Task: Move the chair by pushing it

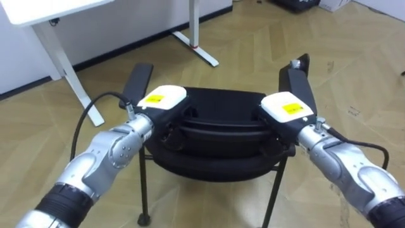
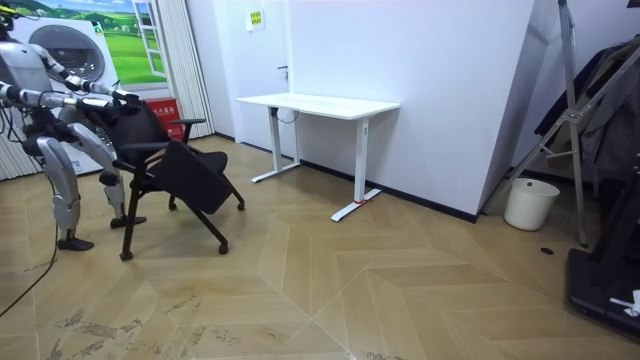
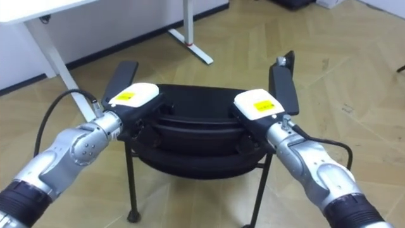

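- Left eye view: a black mesh-backed office chair with flat armrests (image 1: 221, 149) is seen from behind and above, on a light herringbone wooden floor (image 1: 253, 44). A white metal-legged desk (image 1: 63, 54) is set beyond it, apart.
- The left hand (image 1: 162, 99) is laid palm down on the left end of the backrest's top edge, with the silver forearm reached forward from the lower left. The right hand (image 1: 288, 106) is laid likewise on the right end. Whether either hand is closed on the edge cannot be told.
- Room view: the robot is seen upright at the room view's left, just behind the chair (image 2: 175, 170), with both arms stretched level to the backrest. The desk (image 2: 320, 103) is placed against the white wall, well apart from the chair. A white round bin (image 2: 530, 203) is seen far to the room view's right.
- Right eye view: both hands are shown in the same pose on the backrest.
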`<state>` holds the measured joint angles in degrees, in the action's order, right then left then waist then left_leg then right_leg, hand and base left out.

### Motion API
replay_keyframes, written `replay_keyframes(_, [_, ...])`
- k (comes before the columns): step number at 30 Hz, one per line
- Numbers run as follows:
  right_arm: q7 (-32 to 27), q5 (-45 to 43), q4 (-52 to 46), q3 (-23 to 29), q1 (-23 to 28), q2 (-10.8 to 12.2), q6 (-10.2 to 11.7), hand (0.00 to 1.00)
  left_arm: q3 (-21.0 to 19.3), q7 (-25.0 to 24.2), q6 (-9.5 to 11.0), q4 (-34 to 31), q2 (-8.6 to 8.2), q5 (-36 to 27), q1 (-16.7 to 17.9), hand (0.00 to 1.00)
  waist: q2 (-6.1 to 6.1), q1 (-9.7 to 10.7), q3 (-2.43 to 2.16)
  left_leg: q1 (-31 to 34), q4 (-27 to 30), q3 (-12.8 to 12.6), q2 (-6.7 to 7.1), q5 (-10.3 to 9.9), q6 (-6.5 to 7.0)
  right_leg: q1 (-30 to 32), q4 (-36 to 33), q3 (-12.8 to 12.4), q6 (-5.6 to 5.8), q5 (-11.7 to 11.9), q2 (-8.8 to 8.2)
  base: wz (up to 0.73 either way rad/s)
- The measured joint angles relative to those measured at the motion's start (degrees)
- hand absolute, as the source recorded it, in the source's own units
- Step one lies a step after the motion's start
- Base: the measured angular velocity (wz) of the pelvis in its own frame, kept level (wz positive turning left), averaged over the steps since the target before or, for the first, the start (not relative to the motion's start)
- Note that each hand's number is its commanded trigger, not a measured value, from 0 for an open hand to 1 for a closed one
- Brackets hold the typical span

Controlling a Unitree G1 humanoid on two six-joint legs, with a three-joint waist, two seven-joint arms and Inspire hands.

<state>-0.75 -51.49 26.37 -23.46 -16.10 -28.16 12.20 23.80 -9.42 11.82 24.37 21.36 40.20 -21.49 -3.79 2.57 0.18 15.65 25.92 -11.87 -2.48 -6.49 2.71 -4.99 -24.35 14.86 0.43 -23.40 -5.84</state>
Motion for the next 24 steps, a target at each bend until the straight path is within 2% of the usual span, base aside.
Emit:
replay_keyframes(1, [-0.52, 0.03, 0.22, 0.11, -0.14, -0.04, 0.00, 1.00, 0.05, -0.10, 0.19, 0.01, 0.12, -0.17, -0.58, 1.00, -0.46, 0.23, -0.03, -0.39, 0.40, -0.78, 1.06, -1.40, 0.60, 0.37, -2.06, 0.01, 0.73, -0.46, -1.52, -0.10])
replay_keyframes(2, [-0.88, 0.03, 0.04, 0.14, -0.28, -0.26, 0.00, 1.00, 0.04, -0.03, 0.18, 0.04, 0.10, -0.29, -0.88, 1.00, -0.55, 0.16, -0.06, -0.46, 0.98, -0.91, 1.39, -2.33, 1.16, 1.33, -4.24, -0.42, 1.33, -0.80, -2.18, -0.21])
replay_keyframes(3, [-1.19, 0.02, 0.09, 0.10, -0.96, -0.38, -0.10, 1.00, 0.08, 0.23, 0.09, 0.47, 0.19, -0.85, -1.58, 1.00, -0.51, 0.10, 0.22, -0.62, 2.21, -1.92, 1.80, -3.85, 1.93, 4.58, -11.76, -0.82, 1.86, -0.76, -3.95, -0.22])
replay_keyframes(4, [-1.13, -0.02, 0.00, 0.08, -1.31, -0.37, -0.17, 1.00, 0.31, 0.25, 0.34, 1.30, 0.22, -1.19, -2.27, 1.00, -0.82, 0.22, 0.46, -1.26, 3.13, -2.60, 2.52, -4.94, 2.87, 8.38, -21.17, -1.37, 2.77, 1.20, -6.35, -0.18])
replay_keyframes(5, [-1.13, -0.02, 0.19, 0.07, -1.32, -0.38, -0.20, 1.00, 0.56, 0.35, 0.46, 1.71, 0.19, -1.24, -2.58, 1.00, -0.98, 0.22, 0.61, -1.79, 3.62, -2.90, 2.73, -5.68, 3.25, 10.38, -25.32, -2.31, 3.39, 3.17, -7.27, -0.06])
replay_keyframes(6, [-1.14, 0.16, 1.19, 0.00, -1.26, -0.21, -0.07, 1.00, 0.82, 0.69, 0.77, 2.81, -0.19, -1.21, -2.78, 1.00, -0.93, 0.35, 0.97, -3.29, 4.23, -2.98, 3.05, -6.99, 3.75, 13.50, -32.95, -3.84, 3.43, 8.78, -8.48, 0.00])
replay_keyframes(7, [-1.15, 0.25, 2.26, -0.05, -1.22, -0.14, 0.52, 1.00, 1.36, 1.31, 1.15, 3.82, -0.49, -1.22, -2.82, 1.00, -0.36, 0.80, 1.28, -4.83, 4.61, -2.71, 2.92, -8.32, 4.09, 16.20, -38.26, -5.07, 3.39, 16.37, -8.93, -0.03])
replay_keyframes(8, [-1.16, 0.26, 2.61, -0.04, -1.22, -0.05, 0.70, 1.00, 1.47, 1.44, 1.36, 4.10, -0.52, -1.23, -2.82, 1.00, 0.04, 0.83, 1.53, -5.43, 4.76, -2.60, 2.81, -8.93, 4.25, 17.65, -41.00, -5.94, 3.50, 20.32, -8.91, -0.05])
replay_keyframes(9, [-1.34, 0.24, 2.87, 0.01, -1.23, 0.11, 0.91, 1.00, 1.60, 1.90, 1.76, 4.44, -0.38, -1.23, -2.93, 1.00, 0.67, 1.21, 1.78, -5.80, 5.82, -2.23, 2.59, -10.34, 4.65, 21.47, -47.20, -7.41, 3.99, 26.31, -8.81, 0.04])
replay_keyframes(10, [-1.66, 0.27, 2.82, 0.03, -1.22, 0.11, 1.03, 1.00, 1.90, 2.55, 2.08, 4.79, -0.09, -1.24, -3.30, 1.00, 1.09, 1.81, 2.01, -5.85, 7.22, -1.92, 2.17, -11.65, 5.07, 25.20, -55.17, -8.08, 3.49, 26.10, -8.82, 0.13])
replay_keyframes(11, [-1.68, 0.33, 2.76, 0.01, -1.22, 0.08, 1.13, 1.00, 2.11, 2.83, 2.04, 4.86, 0.00, -1.27, -3.44, 1.00, 1.39, 2.08, 2.20, -5.99, 7.73, -1.78, 2.01, -12.17, 5.18, 26.64, -58.14, -8.02, 3.28, 25.50, -8.72, 0.19])
replay_keyframes(12, [-1.72, 0.36, 2.58, -0.09, -1.10, 0.08, 1.31, 1.00, 2.37, 3.49, 2.04, 5.40, 0.12, -1.33, -3.54, 1.00, 1.82, 2.29, 2.32, -6.47, 8.31, -1.56, 1.84, -13.17, 5.23, 28.77, -61.07, -7.80, 3.24, 23.72, -8.58, 0.05])
replay_keyframes(13, [-1.88, 0.35, 2.19, -0.16, -1.06, 0.09, 1.30, 1.00, 2.49, 4.21, 2.20, 5.75, 0.41, -1.35, -3.74, 1.00, 2.24, 2.15, 2.44, -6.98, 8.96, -1.56, 1.47, -13.92, 4.74, 30.08, -60.71, -7.52, 3.23, 21.66, -8.19, 0.00])
replay_keyframes(14, [-2.12, 0.35, 2.05, -0.22, -1.06, 0.09, 1.30, 1.00, 2.50, 4.42, 2.28, 5.84, 0.56, -1.42, -3.78, 1.00, 2.37, 2.12, 2.52, -7.27, 9.32, -1.57, 1.27, -14.51, 4.68, 30.29, -59.45, -7.24, 3.19, 20.73, -8.03, -0.10])
replay_keyframes(15, [-2.45, 0.35, 1.87, -0.41, -1.08, 0.17, 1.30, 1.00, 2.58, 4.78, 2.68, 6.06, 1.04, -1.95, -3.84, 1.00, 2.79, 2.01, 2.58, -7.58, 9.87, -1.60, 1.18, -15.42, 4.50, 30.86, -56.05, -6.81, 3.18, 19.22, -7.98, -0.12])
replay_keyframes(17, [-3.12, 0.33, 1.63, -0.69, -1.07, 0.27, 1.04, 1.00, 2.96, 5.40, 2.84, 6.06, 1.51, -2.12, -3.95, 1.00, 2.83, 1.85, 2.47, -8.36, 10.01, -1.68, 1.05, -16.36, 4.14, 31.14, -47.93, -6.33, 3.36, 16.94, -7.59, -0.07])
replay_keyframes(19, [-3.86, 0.41, 1.75, -1.15, -1.05, 0.32, 0.88, 1.00, 3.53, 5.59, 2.90, 6.05, 2.07, -2.52, -4.20, 1.00, 2.64, 1.73, 2.32, -9.85, 9.79, -1.64, 0.67, -17.53, 3.37, 30.21, -32.92, -5.79, 3.31, 14.84, -6.03, 0.00])
replay_keyframes(20, [-4.12, 0.41, 1.88, -1.27, -0.95, 0.36, 0.89, 1.00, 3.63, 5.59, 2.96, 6.09, 2.13, -2.52, -4.18, 1.00, 2.65, 1.68, 2.35, -10.39, 9.75, -1.55, 0.47, -17.88, 3.10, 29.53, -28.72, -5.38, 3.18, 14.77, -5.55, 0.00])
replay_keyframes(21, [-4.76, 0.40, 2.21, -1.61, -0.81, 0.53, 0.89, 1.00, 3.92, 5.63, 3.03, 6.10, 2.41, -2.52, -4.15, 1.00, 2.59, 1.63, 2.29, -11.16, 9.81, -0.99, 0.00, -18.63, 2.36, 28.09, -20.24, -4.64, 2.74, 15.11, -4.43, 0.27])
replay_keyframes(22, [-5.25, 0.41, 2.37, -1.75, -0.62, 0.77, 0.89, 1.00, 4.03, 5.66, 3.15, 6.09, 2.45, -2.47, -4.19, 1.00, 2.27, 2.16, 2.09, -11.47, 9.86, 0.43, -0.27, -19.24, 1.64, 25.89, -11.43, -4.06, 2.18, 16.48, -3.47, 0.38])
replay_keyframes(23, [-5.49, 0.41, 2.34, -1.75, -0.49, 0.79, 0.91, 1.00, 4.03, 5.67, 3.20, 6.06, 2.45, -2.43, -4.24, 1.00, 2.07, 2.35, 1.94, -11.58, 9.88, 1.03, -0.30, -19.52, 1.29, 25.17, -8.13, -4.08, 2.10, 17.42, -3.02, 0.46])
replay_keyframes(24, [-5.98, 0.36, 2.36, -1.77, -0.39, 0.91, 0.97, 1.00, 4.00, 5.95, 3.32, 6.22, 2.52, -2.31, -4.31, 1.00, 1.97, 2.37, 1.84, -12.25, 9.91, 1.78, -0.88, -20.26, 0.29, 23.65, -4.35, -3.89, 0.88, 20.27, -1.90, 0.32])
